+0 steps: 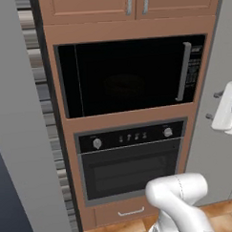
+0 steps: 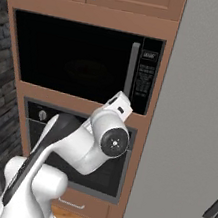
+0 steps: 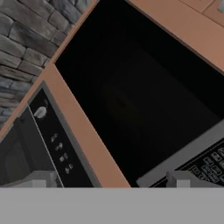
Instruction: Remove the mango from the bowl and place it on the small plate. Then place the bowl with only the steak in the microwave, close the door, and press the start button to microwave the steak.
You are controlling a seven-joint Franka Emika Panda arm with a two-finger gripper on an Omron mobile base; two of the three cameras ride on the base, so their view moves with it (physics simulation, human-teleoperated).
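Straight ahead of my base stands the microwave [image 1: 130, 75], built into the wooden cabinet above the wall oven [image 1: 132, 160]. Its door [image 2: 74, 57] looks closed in both base views, with the long handle [image 1: 184, 71] just beside the keypad [image 2: 143, 84] on the right edge. The gripper [image 3: 111, 181] points at the dark glass from near, rolled to one side, and its two tips stand wide apart with nothing between them. I cannot see the mango, the bowl, the steak or the small plate from here, so I cannot say how far the food part is done.

I judge that the step in hand concerns this microwave front, either the handle or the keypad. To do it well, I would first level the hand so the tips line up with the handle bar, then approach slowly. The keypad buttons are small and close to the handle, so a careless move may touch the wrong one.
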